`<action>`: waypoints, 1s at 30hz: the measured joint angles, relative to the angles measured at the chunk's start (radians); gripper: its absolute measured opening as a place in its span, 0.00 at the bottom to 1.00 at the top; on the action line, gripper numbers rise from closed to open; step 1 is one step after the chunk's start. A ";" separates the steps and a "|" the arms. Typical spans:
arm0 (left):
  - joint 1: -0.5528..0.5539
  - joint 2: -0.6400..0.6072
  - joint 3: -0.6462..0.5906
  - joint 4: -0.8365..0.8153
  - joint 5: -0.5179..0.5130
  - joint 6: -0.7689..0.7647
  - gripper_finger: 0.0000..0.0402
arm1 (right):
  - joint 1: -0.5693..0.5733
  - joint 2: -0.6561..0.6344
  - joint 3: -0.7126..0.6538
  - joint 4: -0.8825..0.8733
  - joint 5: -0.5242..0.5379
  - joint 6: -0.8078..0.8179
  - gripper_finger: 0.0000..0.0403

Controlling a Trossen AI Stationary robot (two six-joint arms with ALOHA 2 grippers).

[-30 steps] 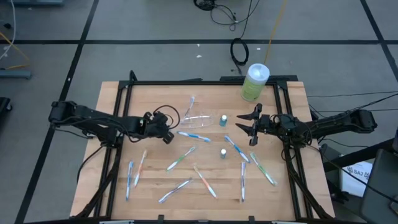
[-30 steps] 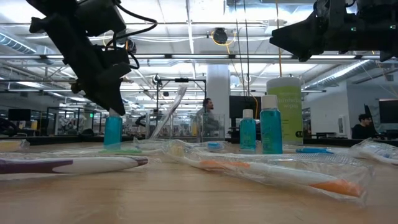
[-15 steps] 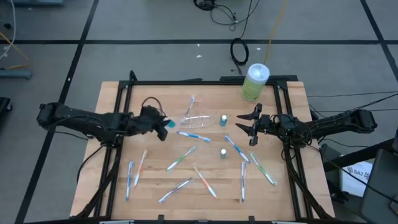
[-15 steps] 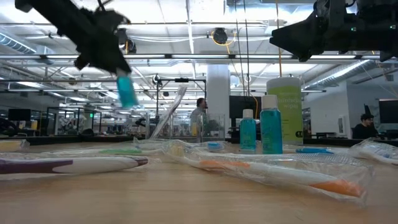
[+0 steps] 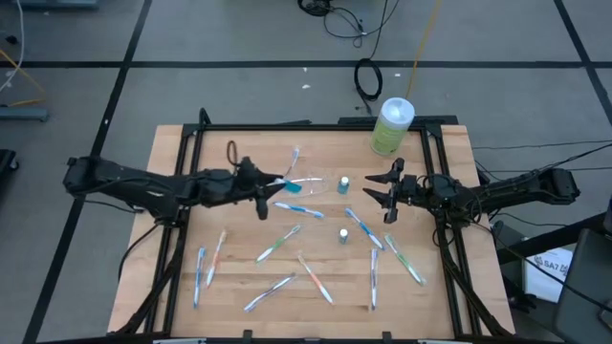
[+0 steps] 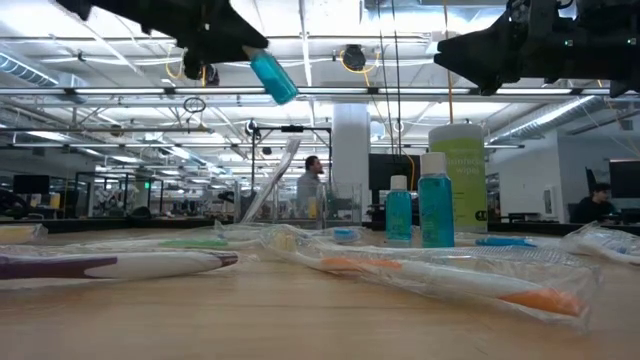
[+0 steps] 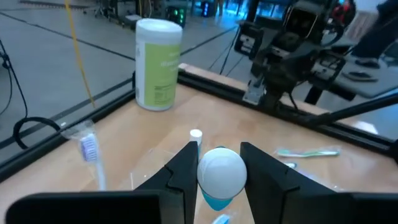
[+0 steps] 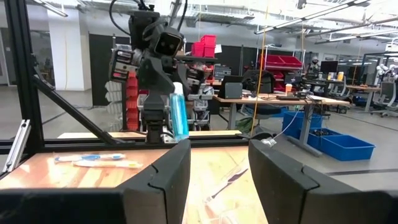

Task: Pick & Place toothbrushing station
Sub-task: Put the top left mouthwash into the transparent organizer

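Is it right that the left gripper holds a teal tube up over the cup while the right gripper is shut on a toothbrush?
Not quite. The right gripper is open and holds nothing; the right wrist view shows its fingers apart with nothing between. The left gripper does hold the teal tube up near the cup.

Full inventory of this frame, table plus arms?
Toothbrushes: about a dozen, blue, green, orange and white, scattered across the table.
Cup: one, clear, lying at table centre, a toothbrush in it.
Tubes: three, teal. Two stand on the table; one held in the air.
Canister: one, pale green, white lid, far right corner.
People: a few, beyond the table in the low view.
Left hand: shut on the raised tube, beside the cup.
Right hand: open, empty, hovering at the table's right.
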 joint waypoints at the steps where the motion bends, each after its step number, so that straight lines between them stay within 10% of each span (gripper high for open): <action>1: 0.011 0.026 0.014 0.001 0.000 0.004 0.26 | 0.000 0.000 0.000 0.000 0.000 0.000 0.39; 30: 0.261 0.465 0.230 -0.251 0.085 0.135 0.26 | 0.000 0.000 0.000 -0.008 0.000 0.000 0.39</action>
